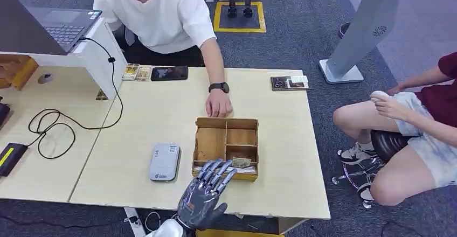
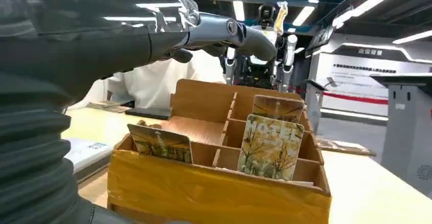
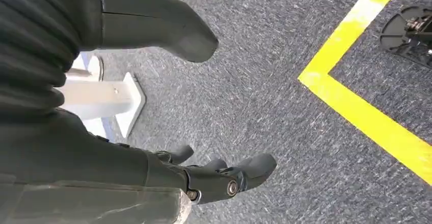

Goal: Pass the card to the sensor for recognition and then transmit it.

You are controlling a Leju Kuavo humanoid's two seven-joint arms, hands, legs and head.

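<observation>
Grey carpet with yellow floor marking surrounds a pale wooden table [image 1: 161, 113] that fills the left and centre of the head view. At the left edge a black cable [image 1: 54, 126] loops toward a laptop [image 1: 64, 27] at upper left, apparently part of the reading set-up. Lower centre-left lies a flat grey sensor [image 1: 164, 161], face up where a card can be laid or held over it. Just right of it stands a wooden divided box [image 1: 226, 148]; its front compartments prop cards upright, so an edge sticks up for pinching. In the left wrist view the card [image 2: 270, 146] leans at centre-right, another card [image 2: 160, 142] to its left. The left hand [image 1: 207, 191] hovers at the box's near edge, fingers spread and holding nothing, apparently poised to reach in. A person's hand [image 1: 218, 106] rests beyond the box. The right hand [image 3: 219, 175] hangs over the floor, fingers loosely curled, holding nothing.
</observation>
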